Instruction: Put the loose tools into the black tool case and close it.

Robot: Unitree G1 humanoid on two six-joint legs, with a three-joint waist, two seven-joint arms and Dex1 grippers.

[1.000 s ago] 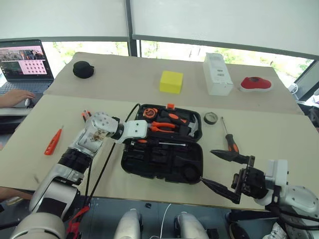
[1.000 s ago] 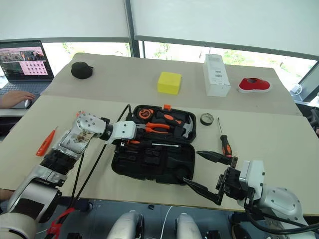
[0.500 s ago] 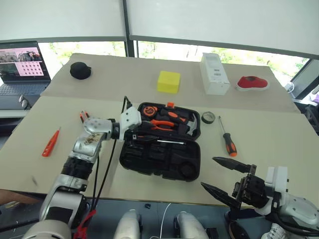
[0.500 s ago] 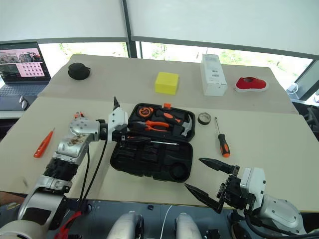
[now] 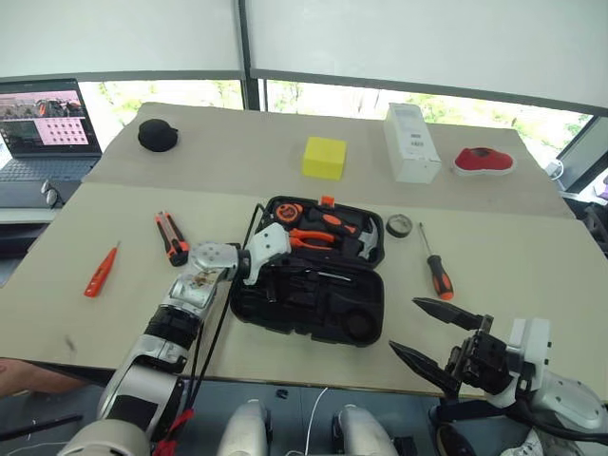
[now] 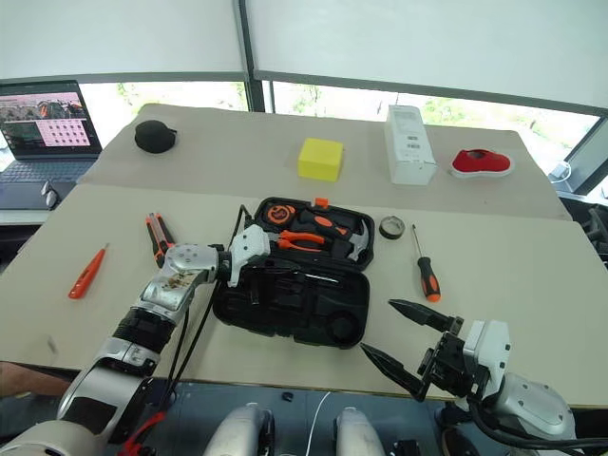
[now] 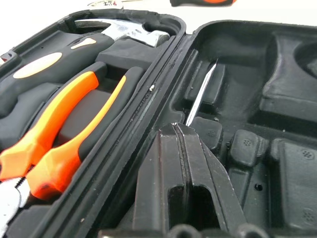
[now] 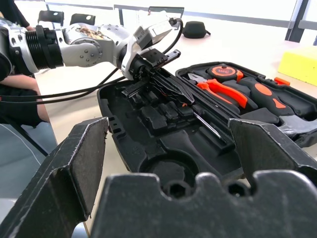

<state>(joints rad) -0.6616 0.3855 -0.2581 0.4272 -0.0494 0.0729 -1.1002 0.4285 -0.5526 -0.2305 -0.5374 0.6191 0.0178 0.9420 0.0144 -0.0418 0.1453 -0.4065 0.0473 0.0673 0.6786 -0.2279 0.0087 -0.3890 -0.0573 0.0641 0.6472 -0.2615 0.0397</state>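
Left hand (image 6: 255,269) now closed over case (image 6: 313,309), pliers (image 6: 302,242) inside

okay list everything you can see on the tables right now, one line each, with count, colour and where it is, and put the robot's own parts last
Tool case: 1, black, open, centre of near table.
Pliers: 1, orange-handled, in case's far half.
Hammer: 1, black-handled, in case's far half.
Tape measure: 1, orange-black, case's far left corner.
Screwdriver: 1, black-orange handle, on table right of case.
Second screwdriver: 1, shaft in case's near half, at left gripper.
Tape roll: 1, dark, right of case.
Utility knife: 1, orange-black, left of case.
Tester screwdriver: 1, orange, far left.
Yellow block, white box, red object, round black object: far table.
Laptop: 1, far left.
Left gripper: shut, at case.
Right gripper: open, near right.
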